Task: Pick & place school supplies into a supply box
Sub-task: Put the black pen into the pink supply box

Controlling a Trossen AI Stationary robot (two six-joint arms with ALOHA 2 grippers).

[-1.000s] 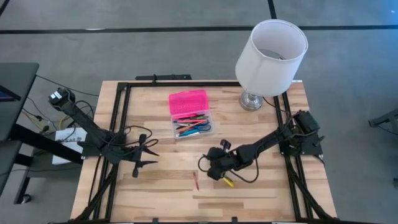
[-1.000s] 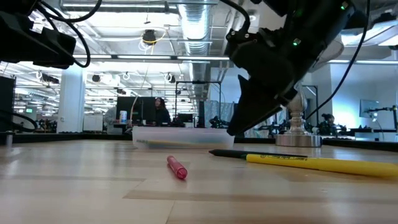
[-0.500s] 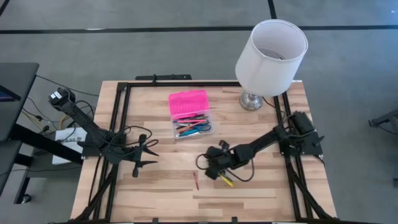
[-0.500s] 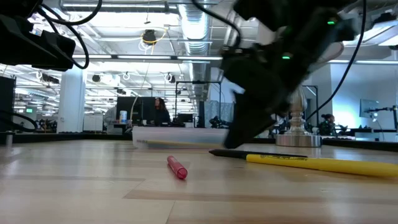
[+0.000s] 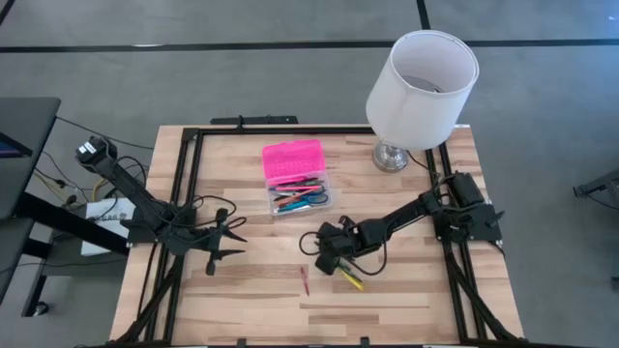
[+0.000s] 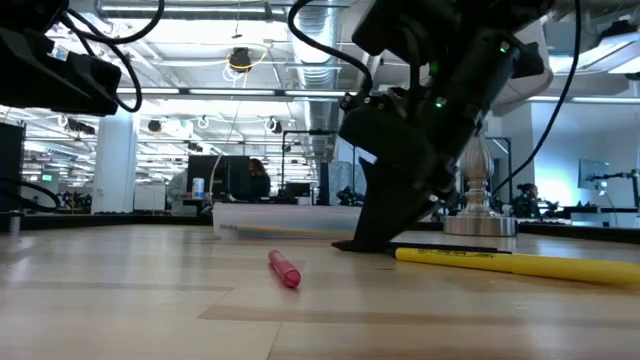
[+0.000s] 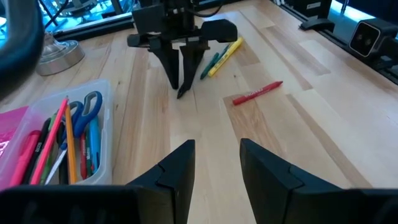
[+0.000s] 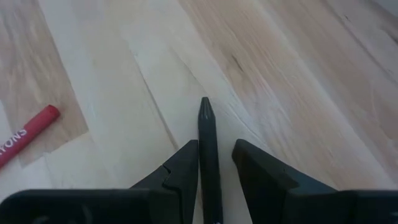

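Observation:
The supply box (image 5: 300, 198) stands mid-table, its clear base holding several pens and blue-handled scissors, its pink lid (image 5: 292, 159) lying open on the far side. A dark pen (image 8: 206, 143), a yellow marker (image 6: 500, 262) and a red marker (image 5: 304, 280) lie flat on the wood. My right gripper (image 5: 316, 253) points steeply down, open, with its fingertips at the table on either side of the dark pen's end (image 6: 345, 244). My left gripper (image 7: 214, 165) is open with nothing between its fingers, above the table's left part (image 5: 224, 242). My right gripper stands astride the dark pen near its pointed end (image 8: 205, 115), coming from above and slanting, with the fingers along the pen. One finger (image 8: 183, 165) looks flush with the pen's side and the other stands apart from it. I cannot tell whether it touches.
A lamp with a white shade (image 5: 421, 87) and a metal foot (image 5: 391, 157) stands at the far right. A green pen (image 7: 210, 62) lies beside the yellow marker. A black frame (image 5: 189, 184) runs along the table's edges. Bare wood lies near the front edge.
My right gripper has gone down and toward the table's left, rolling a little. Its fingertips now reach the table at the dark pen's end, and its jaws stay open. The pens and markers lie where they were.

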